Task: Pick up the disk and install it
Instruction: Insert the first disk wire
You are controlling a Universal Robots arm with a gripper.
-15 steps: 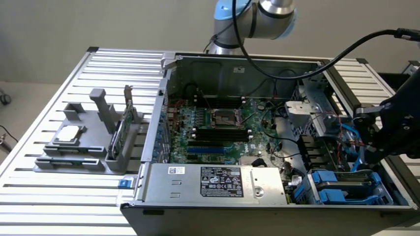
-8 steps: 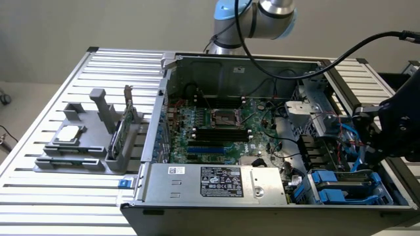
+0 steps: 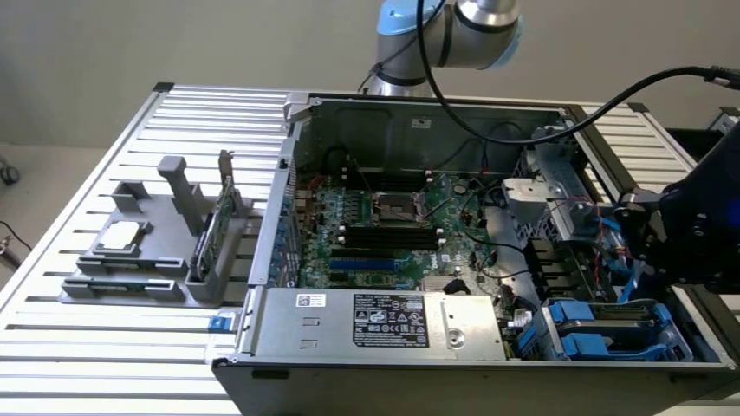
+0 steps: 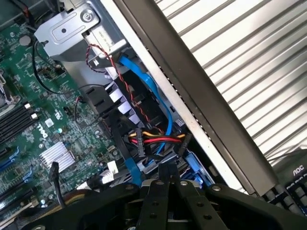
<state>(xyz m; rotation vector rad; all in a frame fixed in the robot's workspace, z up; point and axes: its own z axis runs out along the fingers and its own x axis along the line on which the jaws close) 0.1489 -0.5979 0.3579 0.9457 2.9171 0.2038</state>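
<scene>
tool (image 4: 166, 176) clenched, gripping nothing, close over the cable mess. disk (image 3: 611, 328) in blue frame sits low in the case (image 3: 289, 173) corner, exterior view's right. blue cable (image 4: 152, 88) and red-yellow wires (image 4: 153, 140) crowd there. gray rack (image 3: 139, 260) with chip (image 3: 121, 236) on bench (image 3: 93, 347).

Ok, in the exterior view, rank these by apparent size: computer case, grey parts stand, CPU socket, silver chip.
1. computer case
2. grey parts stand
3. CPU socket and silver chip: look alike, and the socket sits farther away, so unranked.
</scene>
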